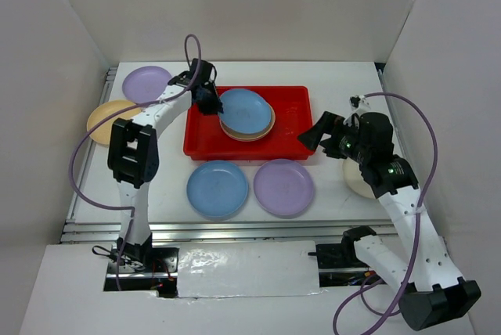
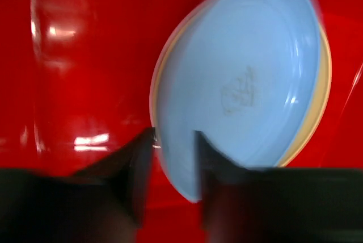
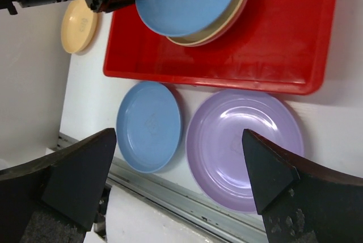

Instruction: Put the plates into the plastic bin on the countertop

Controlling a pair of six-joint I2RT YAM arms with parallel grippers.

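Our left claw reaches over the left wall of the red bin, its 2 fingers straddling the rim of a light blue plate. That close view is blurred, so we cannot tell whether they pinch the rim or merely bracket it. The plate lies inside the bin, just beyond the claw, on top of a stack of cream and orange-yellow plates. It sits off-centre, so the lower rims show along 1 side. On the stack's far side from this claw, bare red floor runs to the bin's right wall. Our right claw hangs spread wide and empty above the tabletop, outside the bin's near right corner. Ahead of it lie 2 plates, a blue one toward the left claw's side and a lilac one, nearly touching each other and just beside the bin's near wall. Left of the left claw, outside the bin, lie another lilac plate and a pale yellow plate.
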